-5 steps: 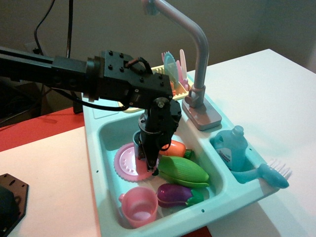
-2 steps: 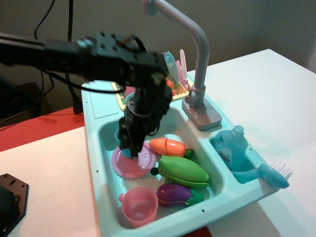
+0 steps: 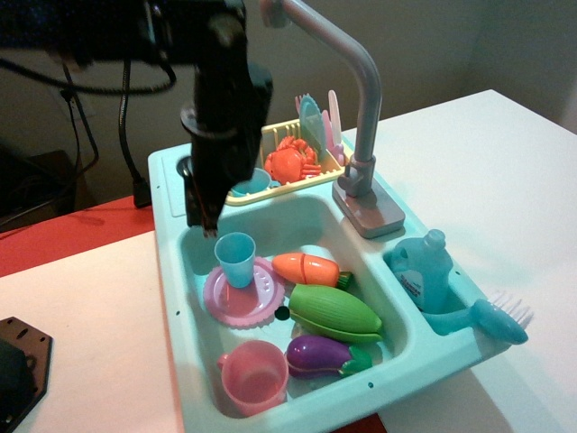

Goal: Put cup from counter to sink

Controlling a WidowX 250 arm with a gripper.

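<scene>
The light-blue cup (image 3: 235, 259) stands upright on a pink plate (image 3: 242, 298) inside the mint-green sink (image 3: 171, 271), at its left side. My gripper (image 3: 203, 215) hangs above and to the left of the cup, over the sink's back-left corner, clear of the cup. Its fingers are apart and hold nothing. The mint-green counter ledge (image 3: 166, 180) lies behind the sink at the back left, partly hidden by the gripper.
In the sink lie a carrot (image 3: 306, 268), green corn (image 3: 334, 313), an eggplant (image 3: 325, 354) and a pink handled cup (image 3: 255, 374). The grey faucet (image 3: 361, 99) rises at the back right. A yellow rack (image 3: 287, 144) holds an orange crab (image 3: 290, 159). A blue bottle (image 3: 424, 271) and a brush (image 3: 491, 317) lie at the right.
My gripper let go of the cup on the pink plate, then rose and moved back-left, out of the sink. The cup stays upright on the plate.
</scene>
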